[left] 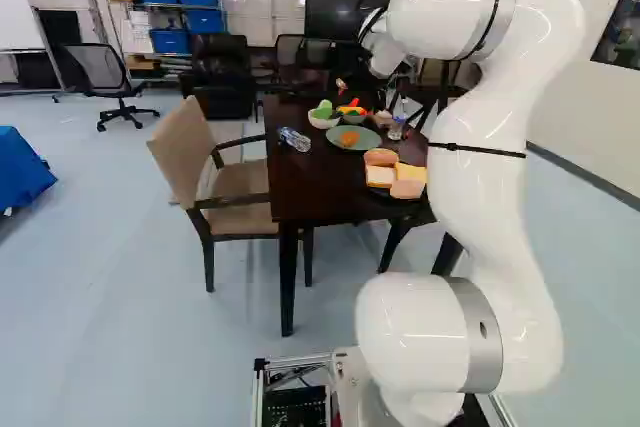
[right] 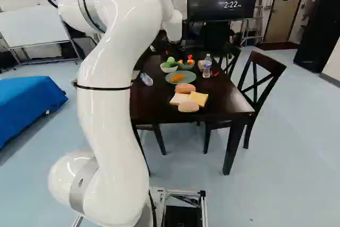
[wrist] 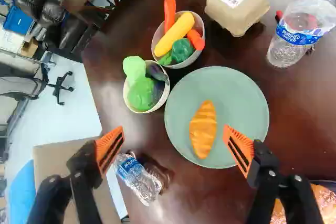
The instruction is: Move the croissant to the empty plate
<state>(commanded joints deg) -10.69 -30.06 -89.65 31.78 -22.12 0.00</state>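
Fingers (wrist: 109,149) apart near green plate (wrist: 242,103), probably spread after letting go of croissant (wrist: 203,130) lying on it.

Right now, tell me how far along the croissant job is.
The croissant lies alone on the green plate; if that plate is the one meant, the move looks done. Nothing is in hand: the gripper stands open. Likely all that is left is drawing the arm away.
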